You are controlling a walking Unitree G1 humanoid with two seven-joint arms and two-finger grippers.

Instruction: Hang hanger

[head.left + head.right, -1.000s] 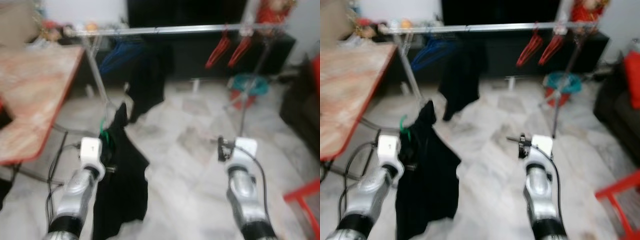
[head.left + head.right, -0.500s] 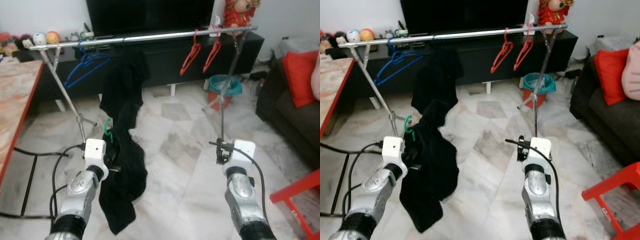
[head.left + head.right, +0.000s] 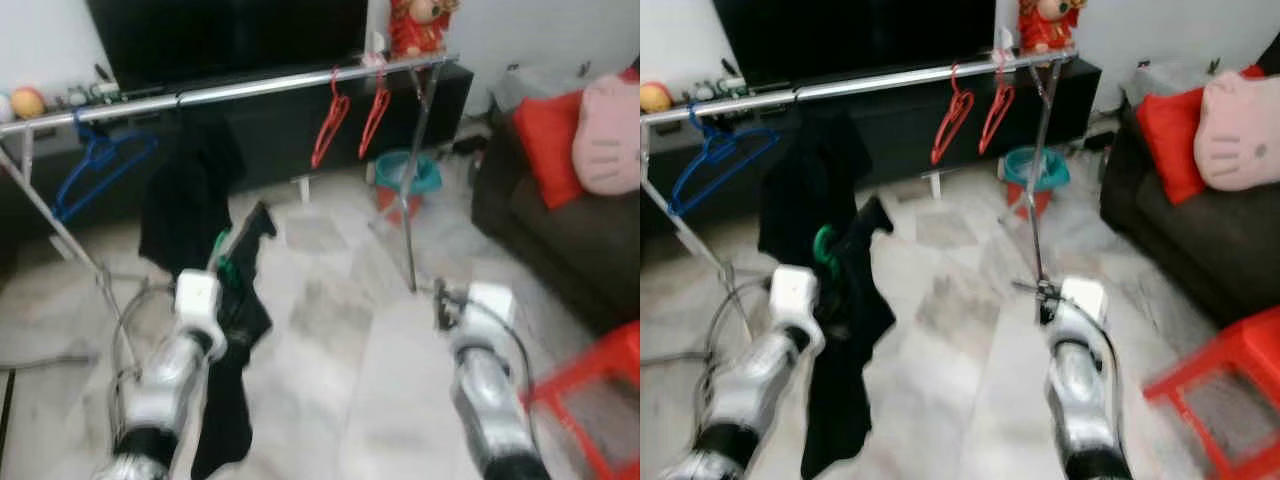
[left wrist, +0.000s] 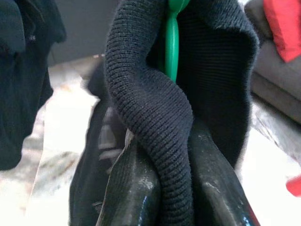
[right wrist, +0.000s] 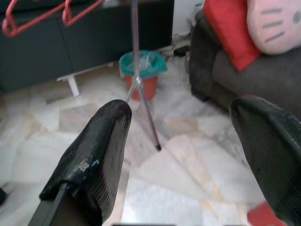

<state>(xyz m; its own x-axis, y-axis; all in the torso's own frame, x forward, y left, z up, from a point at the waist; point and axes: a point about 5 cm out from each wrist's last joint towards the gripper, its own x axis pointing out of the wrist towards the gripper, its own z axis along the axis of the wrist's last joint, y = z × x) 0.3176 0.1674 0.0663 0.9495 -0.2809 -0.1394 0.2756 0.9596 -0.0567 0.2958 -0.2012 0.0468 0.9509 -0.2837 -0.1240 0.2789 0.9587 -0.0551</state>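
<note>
Hanger (image 4: 172, 44), green, inside black garment (image 4: 155, 127); left gripper (image 4: 171, 188) clamps both; right gripper (image 5: 188, 155) spread.

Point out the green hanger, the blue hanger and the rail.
green hanger (image 4: 172, 44): left wrist view, on its neck between the knit folds.
blue hanger (image 3: 98, 165): left eye view, on its sloping arm.
rail (image 3: 260, 87): left eye view, mid-span of the bar.

Head stereo downward; wrist cameras close
</note>
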